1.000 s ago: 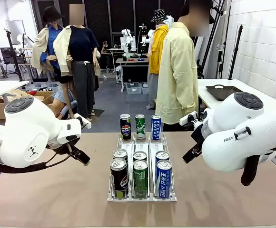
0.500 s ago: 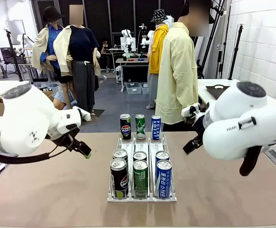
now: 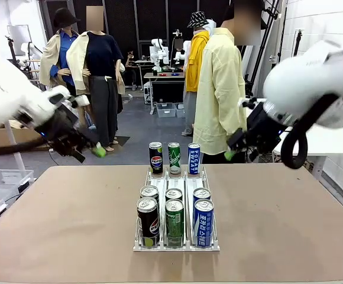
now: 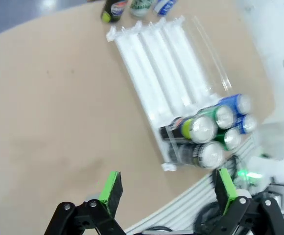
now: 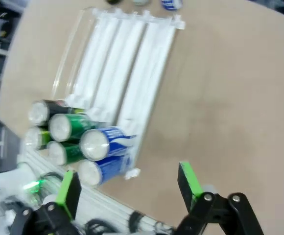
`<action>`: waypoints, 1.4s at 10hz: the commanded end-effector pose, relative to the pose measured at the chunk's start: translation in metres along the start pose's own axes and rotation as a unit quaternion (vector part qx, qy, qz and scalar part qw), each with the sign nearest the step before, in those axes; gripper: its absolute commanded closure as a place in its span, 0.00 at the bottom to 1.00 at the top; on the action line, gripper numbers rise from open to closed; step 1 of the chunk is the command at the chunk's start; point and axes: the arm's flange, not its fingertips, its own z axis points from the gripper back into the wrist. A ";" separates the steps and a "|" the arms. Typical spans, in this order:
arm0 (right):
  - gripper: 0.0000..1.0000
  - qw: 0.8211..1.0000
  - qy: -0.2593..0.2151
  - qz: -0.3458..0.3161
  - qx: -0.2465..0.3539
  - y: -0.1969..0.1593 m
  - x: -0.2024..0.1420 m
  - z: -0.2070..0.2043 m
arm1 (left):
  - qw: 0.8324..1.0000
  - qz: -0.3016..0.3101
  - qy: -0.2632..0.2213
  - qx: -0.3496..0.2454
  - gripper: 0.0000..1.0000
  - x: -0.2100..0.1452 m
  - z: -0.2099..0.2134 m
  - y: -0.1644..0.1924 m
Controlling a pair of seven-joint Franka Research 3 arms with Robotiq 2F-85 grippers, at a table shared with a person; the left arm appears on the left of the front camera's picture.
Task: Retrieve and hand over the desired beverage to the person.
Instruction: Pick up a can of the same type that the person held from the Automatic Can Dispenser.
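Over on the left, the left gripper (image 3: 90, 154) hangs in the air above the table's far left corner, well apart from the drinks; seen from its own wrist (image 4: 167, 186), the green-padded fingers are spread wide with nothing between them, only the tan table (image 3: 71, 225) far below. In the middle of the table sits a clear three-lane rack (image 3: 210, 245). At its near end six cans (image 3: 174, 216) are bunched in two rows, black in the left lane, green in the middle and blue on the right. At the far end three more cans (image 3: 174, 158) stand in a line in the same colour order. Just behind those, a little right of centre, the person (image 3: 220, 94) in the pale-yellow shirt stands side-on at the far edge. On the right, the right gripper (image 3: 235, 147) is held up off the table near the person's side, and its wrist camera (image 5: 128, 183) shows its fingers spread just as wide and empty.
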 end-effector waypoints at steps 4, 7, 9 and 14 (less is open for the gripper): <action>0.00 0.954 -0.094 -0.126 0.254 -0.104 -0.025 0.074 | 0.967 0.153 -0.121 -0.160 0.00 -0.029 0.064 0.086; 0.00 0.910 -0.175 -0.143 0.348 -0.142 -0.072 0.103 | 0.939 0.174 -0.208 -0.213 0.00 -0.074 0.104 0.132; 0.00 0.899 -0.185 -0.158 0.365 -0.156 -0.085 0.101 | 0.927 0.181 -0.235 -0.232 0.00 -0.084 0.111 0.149; 0.00 0.897 -0.185 -0.168 0.365 -0.163 -0.091 0.108 | 0.927 0.193 -0.231 -0.224 0.00 -0.086 0.122 0.151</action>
